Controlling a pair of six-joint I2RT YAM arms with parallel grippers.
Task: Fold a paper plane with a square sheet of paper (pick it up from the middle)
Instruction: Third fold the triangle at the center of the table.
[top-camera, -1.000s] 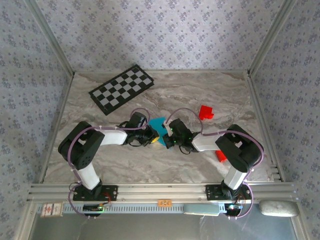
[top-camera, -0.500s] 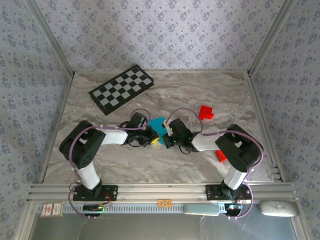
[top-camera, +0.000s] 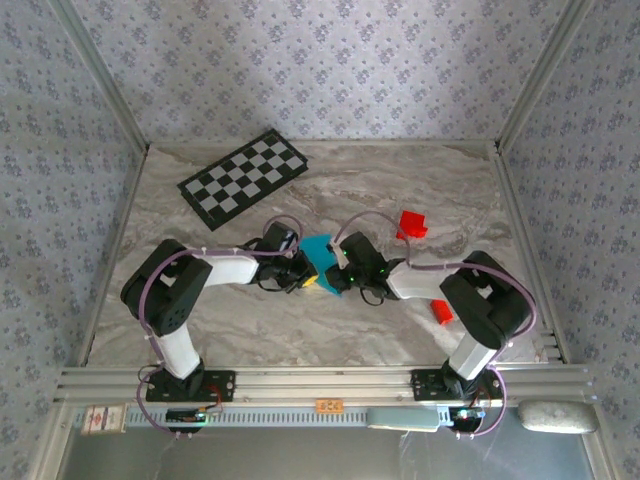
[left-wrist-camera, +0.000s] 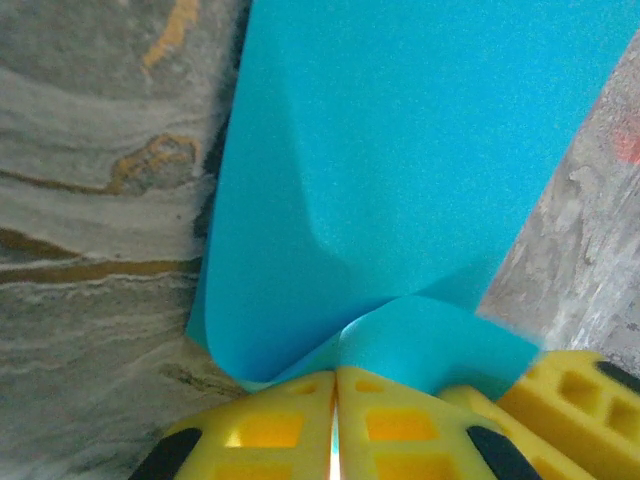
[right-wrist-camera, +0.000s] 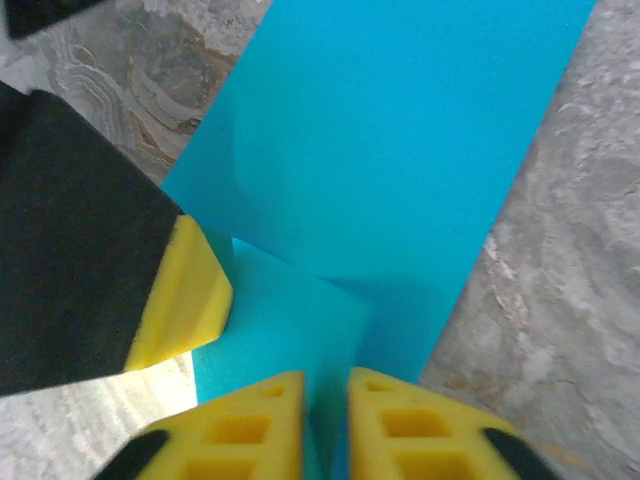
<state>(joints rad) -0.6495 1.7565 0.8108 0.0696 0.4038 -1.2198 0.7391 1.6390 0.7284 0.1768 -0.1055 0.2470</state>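
Right end effector (right-wrist-camera: 327, 385) has cracked apart — grip uncertain, likely regripping; left end effector (left-wrist-camera: 337, 375) clenches the square sheet of paper (left-wrist-camera: 420, 150).

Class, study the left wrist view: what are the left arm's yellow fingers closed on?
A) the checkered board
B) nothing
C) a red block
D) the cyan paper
D: the left fingers meet tip to tip on a raised fold of the cyan paper.
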